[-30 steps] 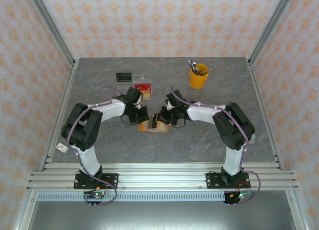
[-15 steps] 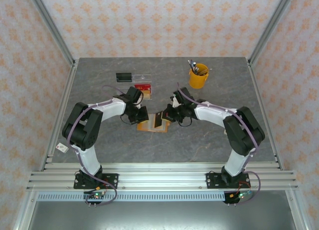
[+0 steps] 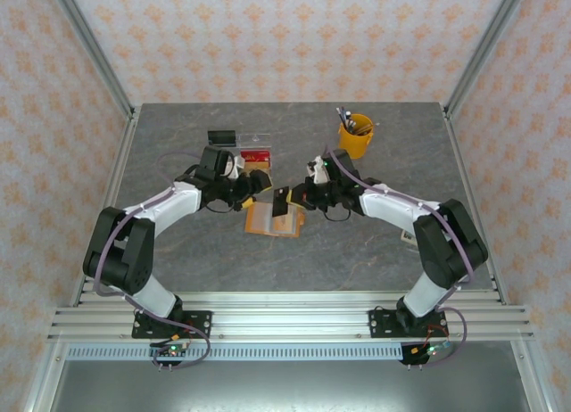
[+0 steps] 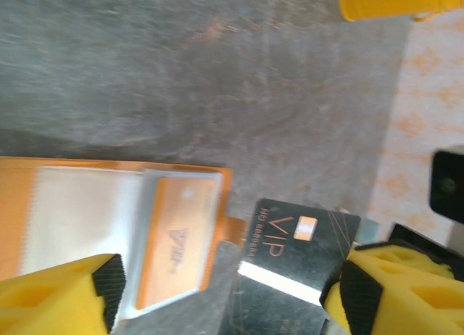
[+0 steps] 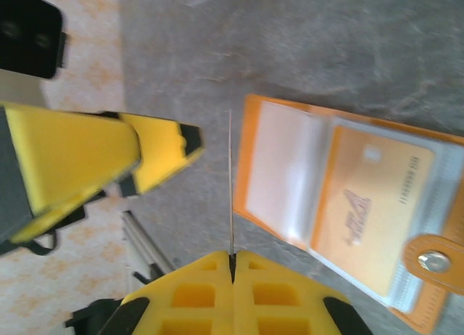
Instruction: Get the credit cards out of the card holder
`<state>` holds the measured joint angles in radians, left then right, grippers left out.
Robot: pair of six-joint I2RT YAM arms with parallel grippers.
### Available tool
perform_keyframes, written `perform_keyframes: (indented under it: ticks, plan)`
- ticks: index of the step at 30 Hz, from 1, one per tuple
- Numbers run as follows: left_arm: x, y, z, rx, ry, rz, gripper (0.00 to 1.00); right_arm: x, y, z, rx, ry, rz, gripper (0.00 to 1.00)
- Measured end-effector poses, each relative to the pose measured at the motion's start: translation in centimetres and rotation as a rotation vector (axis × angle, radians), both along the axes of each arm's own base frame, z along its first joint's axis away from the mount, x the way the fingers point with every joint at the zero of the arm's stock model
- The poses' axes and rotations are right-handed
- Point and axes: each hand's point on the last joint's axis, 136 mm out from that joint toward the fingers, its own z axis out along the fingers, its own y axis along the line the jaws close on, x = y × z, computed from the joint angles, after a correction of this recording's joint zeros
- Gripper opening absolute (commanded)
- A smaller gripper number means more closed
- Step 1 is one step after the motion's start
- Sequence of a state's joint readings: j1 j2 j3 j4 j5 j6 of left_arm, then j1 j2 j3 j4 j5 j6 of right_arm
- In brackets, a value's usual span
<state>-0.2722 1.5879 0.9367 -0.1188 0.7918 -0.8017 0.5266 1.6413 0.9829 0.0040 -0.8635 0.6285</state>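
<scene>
Edgewise in the right wrist view, the black card [image 5: 230, 183] is only a thin line, and its print reads clearly from the left wrist. An orange card [image 4: 174, 248] sits part-tucked in the card holder [image 3: 268, 223], which lies open on the grey table [image 3: 357, 251]. Both arms reach inward, meeting mid-table: the right gripper [image 5: 232, 257] is pinched tight on the black card above the holder, while the left gripper [image 4: 228, 295] gapes wide, empty, just beside it. Patterned walls [image 3: 268, 37] surround the table; a yellow cup [image 3: 357, 135] stands behind

The grey stone-look worktop [image 3: 428, 153] carries the open card holder [image 3: 275, 220] mid-frame, a yellow cup [image 3: 355, 137] upper right, and a clear tray [image 3: 254, 149] upper centre.
</scene>
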Motion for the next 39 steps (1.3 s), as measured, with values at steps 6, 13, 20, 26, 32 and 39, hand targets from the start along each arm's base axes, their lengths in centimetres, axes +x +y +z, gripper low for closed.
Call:
perform_keyframes:
  ticks: [6, 13, 20, 26, 32, 39]
  plan:
    - [-0.4, -1.8, 1.5, -0.152, -0.021, -0.046, 0.83, 0.8, 0.8, 2.5, 0.115, -0.024, 0.01, 0.0]
    - [-0.2, -2.7, 3.4, -0.25, -0.068, -0.074, 0.54, 1.0, 1.1, 3.8, 0.179, -0.018, 0.019, 0.0]
    - [-0.5, -2.6, 6.0, -0.268, -0.145, -0.087, 0.23, 1.6, 0.8, 4.0, 0.197, -0.011, 0.0, 0.0]
    - [-0.7, -2.4, 6.6, -0.256, -0.174, -0.095, 0.0, 1.6, 0.8, 4.1, 0.203, -0.003, 0.001, 0.0]
    - [-0.5, -0.9, 7.0, -0.069, -0.208, -0.085, 0.0, 1.9, -0.3, 2.5, 0.055, -0.014, -0.02, 0.36]
    - [2.2, 4.4, 10.2, 0.373, -0.364, -0.022, 0.0, 3.5, -3.9, 2.5, -0.181, -0.131, -0.12, 0.63]
